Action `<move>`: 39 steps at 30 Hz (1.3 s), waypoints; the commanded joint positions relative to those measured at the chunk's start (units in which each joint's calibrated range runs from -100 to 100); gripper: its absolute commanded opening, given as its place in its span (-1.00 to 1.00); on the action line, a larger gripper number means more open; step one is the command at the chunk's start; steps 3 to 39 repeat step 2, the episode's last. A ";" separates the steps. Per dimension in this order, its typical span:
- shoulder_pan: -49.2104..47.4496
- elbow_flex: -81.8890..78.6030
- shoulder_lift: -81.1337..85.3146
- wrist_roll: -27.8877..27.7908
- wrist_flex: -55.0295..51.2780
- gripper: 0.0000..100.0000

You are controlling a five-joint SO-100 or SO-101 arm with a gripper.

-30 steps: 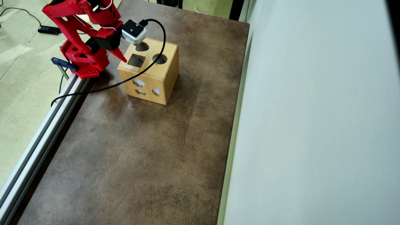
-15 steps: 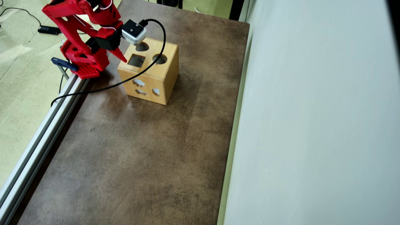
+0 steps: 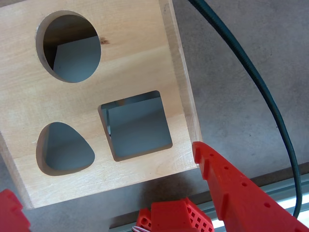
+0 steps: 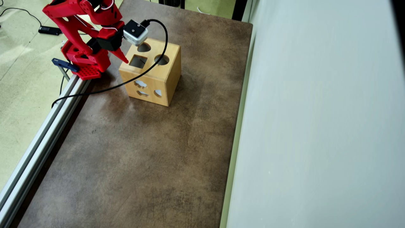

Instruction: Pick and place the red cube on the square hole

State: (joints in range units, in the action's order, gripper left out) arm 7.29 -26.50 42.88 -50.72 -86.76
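The light wooden box (image 4: pixel 158 74) stands on the brown table, near the arm's base. Its top carries the square hole (image 4: pixel 138 61), which in the wrist view (image 3: pixel 136 124) shows only grey inside. The red cube is out of view in both frames. My red gripper (image 3: pixel 101 169) hangs just above the box's edge beside the square hole, open, with nothing between its jaws. One red finger (image 3: pixel 227 188) shows at the lower right of the wrist view, and the other finger (image 3: pixel 8 212) peeks in at the lower left. In the overhead view the gripper (image 4: pixel 126 55) sits at the box's left top edge.
The top of the box also has a round hole (image 3: pixel 71 46) and a teardrop hole (image 3: pixel 63 149). A black cable (image 4: pixel 158 60) loops over the box from the wrist camera. An aluminium rail (image 4: pixel 47 123) runs along the table's left edge, and a pale wall (image 4: pixel 316 126) bounds the right.
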 commanded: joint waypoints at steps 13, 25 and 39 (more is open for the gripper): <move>-0.16 0.29 0.90 0.05 -0.21 0.01; -0.16 0.29 0.90 0.05 -0.21 0.01; -0.16 0.29 0.90 0.05 -0.21 0.01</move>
